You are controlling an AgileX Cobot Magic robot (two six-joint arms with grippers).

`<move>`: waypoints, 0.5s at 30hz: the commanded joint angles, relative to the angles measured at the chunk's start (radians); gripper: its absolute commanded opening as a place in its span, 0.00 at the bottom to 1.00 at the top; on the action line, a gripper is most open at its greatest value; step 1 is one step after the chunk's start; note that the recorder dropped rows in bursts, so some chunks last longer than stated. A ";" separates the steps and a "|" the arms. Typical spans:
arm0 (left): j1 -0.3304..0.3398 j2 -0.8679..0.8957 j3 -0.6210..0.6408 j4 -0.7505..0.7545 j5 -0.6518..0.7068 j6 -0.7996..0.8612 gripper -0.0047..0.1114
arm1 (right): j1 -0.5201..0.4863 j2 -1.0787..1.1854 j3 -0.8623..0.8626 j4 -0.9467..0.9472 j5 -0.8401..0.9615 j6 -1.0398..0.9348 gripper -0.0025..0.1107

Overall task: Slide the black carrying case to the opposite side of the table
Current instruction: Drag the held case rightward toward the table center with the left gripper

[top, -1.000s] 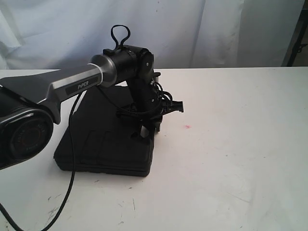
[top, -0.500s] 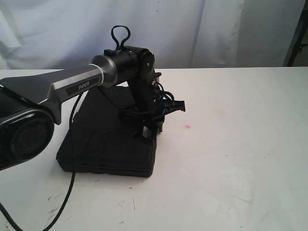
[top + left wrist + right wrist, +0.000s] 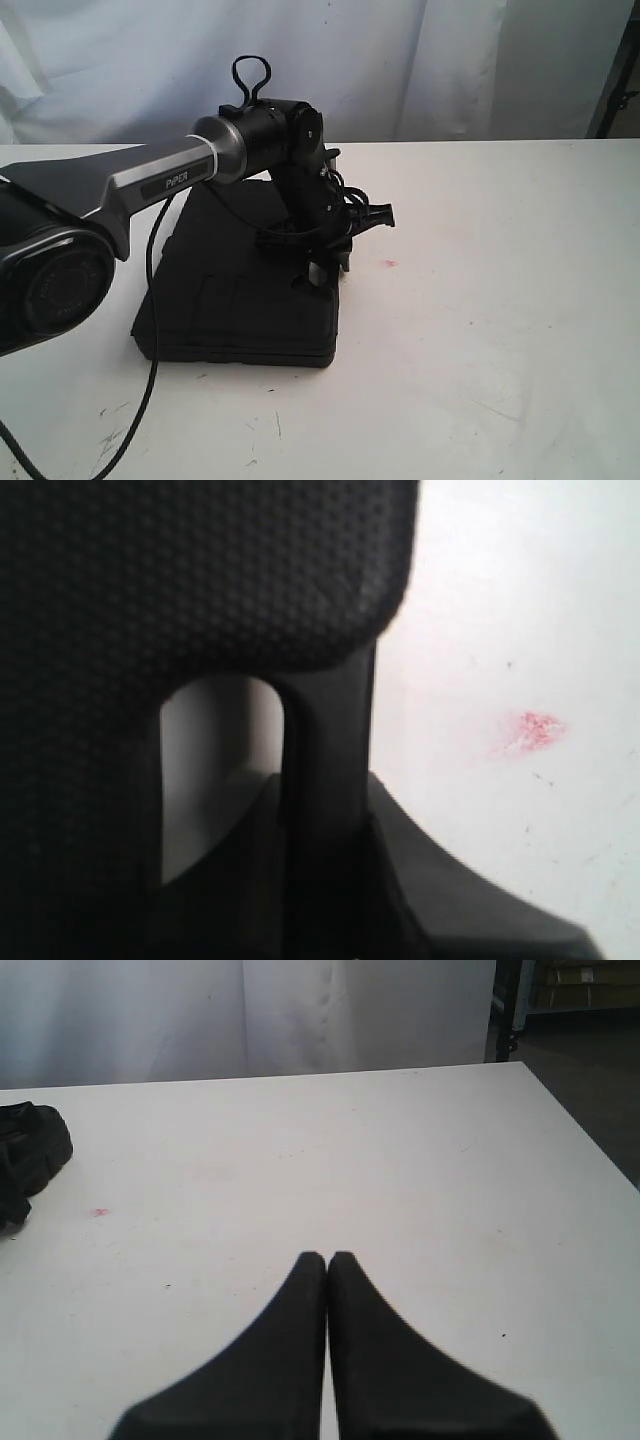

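The matte black case (image 3: 240, 290) lies flat on the white table (image 3: 480, 320), left of the middle. My left gripper (image 3: 322, 270) reaches down at the case's right edge, where the handle slot is. In the left wrist view the textured case (image 3: 200, 570) fills the left and upper part of the picture. Its handle bar (image 3: 325, 740) runs between my dark fingers (image 3: 450, 900), so the left gripper (image 3: 325, 810) is shut on the handle. My right gripper (image 3: 327, 1257) hovers over bare table with its jaws pressed together and nothing in them. It is out of the exterior view.
A small red speck (image 3: 389, 263) marks the table just right of the case. A black cable (image 3: 150, 380) hangs from the left arm across the front. A white curtain (image 3: 400, 60) stands behind the table. The table's far right edge (image 3: 580, 1150) drops to a dark floor.
The case has slid to the right, toward the red speck, and turned slightly. The left gripper moved with it, still on the handle.
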 commanded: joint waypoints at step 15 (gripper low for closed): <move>-0.007 -0.066 -0.012 0.041 0.003 0.043 0.65 | -0.008 -0.006 0.002 0.001 -0.011 -0.004 0.02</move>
